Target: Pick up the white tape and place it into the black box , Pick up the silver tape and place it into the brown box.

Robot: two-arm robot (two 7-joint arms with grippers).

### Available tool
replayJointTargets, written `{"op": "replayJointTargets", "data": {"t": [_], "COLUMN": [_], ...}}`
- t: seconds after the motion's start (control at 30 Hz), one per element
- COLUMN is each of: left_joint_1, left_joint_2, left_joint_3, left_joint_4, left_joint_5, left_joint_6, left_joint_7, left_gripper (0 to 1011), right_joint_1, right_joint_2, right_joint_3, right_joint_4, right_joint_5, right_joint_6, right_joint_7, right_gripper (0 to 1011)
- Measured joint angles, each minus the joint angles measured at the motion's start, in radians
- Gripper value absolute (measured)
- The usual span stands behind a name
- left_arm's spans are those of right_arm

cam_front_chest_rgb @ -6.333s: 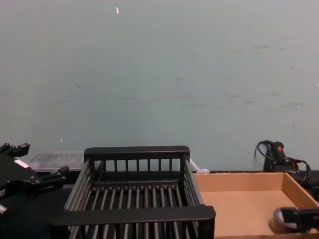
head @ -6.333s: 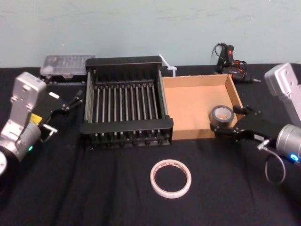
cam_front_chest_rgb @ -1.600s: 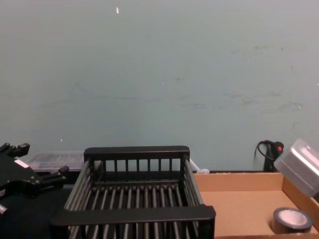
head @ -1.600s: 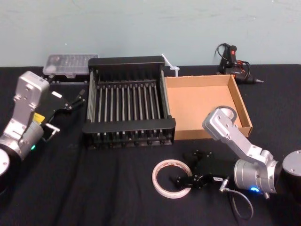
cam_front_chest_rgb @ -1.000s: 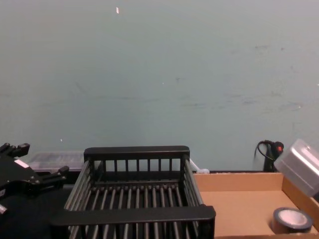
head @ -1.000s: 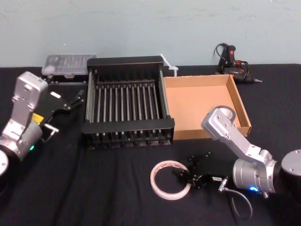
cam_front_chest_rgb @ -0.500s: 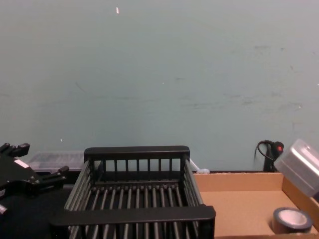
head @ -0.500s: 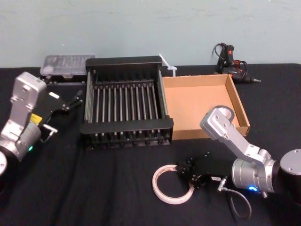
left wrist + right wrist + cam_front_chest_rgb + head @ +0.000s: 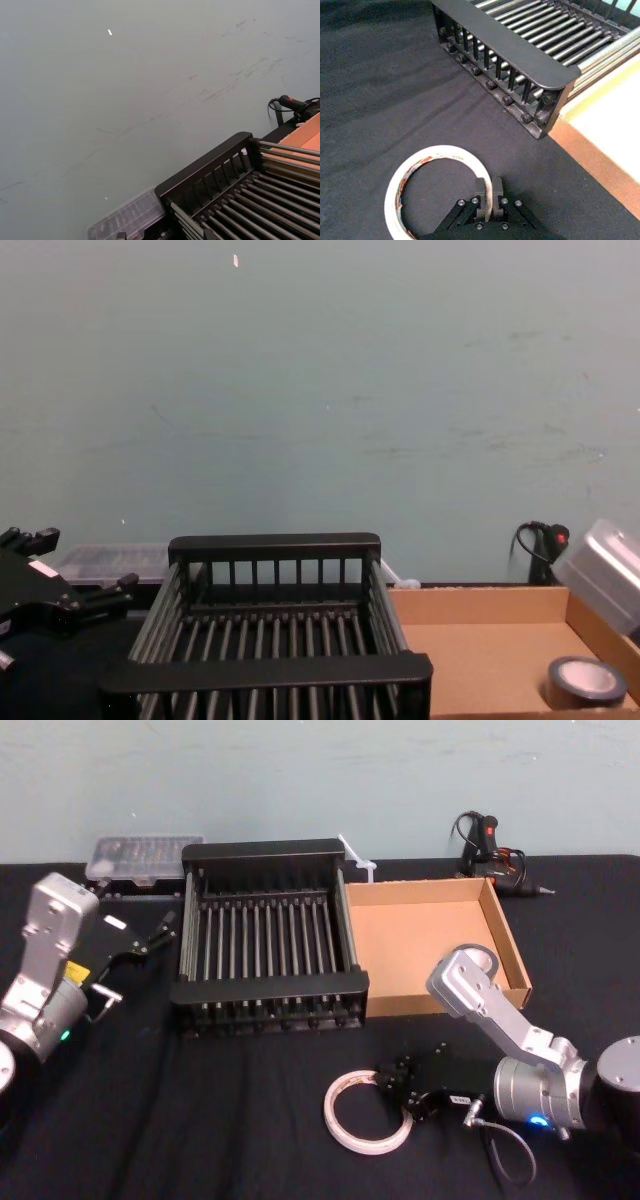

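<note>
A black-clothed desk [image 9: 250, 1120] stands against a pale green wall.

**Right arm.** The fingers of the right gripper [image 9: 488, 194] are closed on the wall of the white tape [image 9: 437, 150], one finger inside the ring and one outside. A thin ring lying flat offers no other purchase, so it is pinched across the band. The ring sits toward the desk's near edge, in front of the seam between the two boxes. The grip is on the ring's right side, so the forearm stays clear of the black box [image 9: 270, 985] on the way there.

**Left arm.** The left gripper [image 9: 158, 933] hangs parked with fingers spread near the desk's left edge, beside the black box.

**Containers.** The black box stands mid-desk with the brown box [image 9: 505, 935] touching its right side, so both drops are short. The silver tape [image 9: 586, 683] lies flat inside the brown box at its near right corner, so that half of the task appears complete.

**Change from earlier frames.**
- Six seconds ago the right fingers were open beside the silver tape in that corner, and the white ring lay untouched.
- Since then the arm has swung to the ring.
- Its fingers, open beside the ring over a second ago, have clamped on the band.
- The ring has shifted slightly toward the near edge.
</note>
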Motion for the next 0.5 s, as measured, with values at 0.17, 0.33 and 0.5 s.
{"op": "replayJointTargets", "data": {"t": [0.17,0.33,0.5], "left_joint_1": [0.000,0.000,0.000], "left_joint_2": [0.000,0.000,0.000], "left_joint_3": [0.000,0.000,0.000], "left_joint_4": [0.000,0.000,0.000], "left_joint_5": [0.000,0.000,0.000], "left_joint_6": [0.000,0.000,0.000], "left_joint_7": [0.000,0.000,0.000], "left_gripper": [1001,1001,1001], "right_joint_1": [-0.006,-0.018,-0.037], "right_joint_2": [0.008,0.020,0.039], "right_joint_3": [0.012,0.035,0.065], "right_joint_4": [-0.013,-0.031,-0.054], "right_joint_5": [0.013,0.033,0.056], "right_joint_6": [-0.002,-0.003,-0.006], "right_joint_7": [0.003,-0.003,-0.018], "right_gripper": [86,86,86]}}
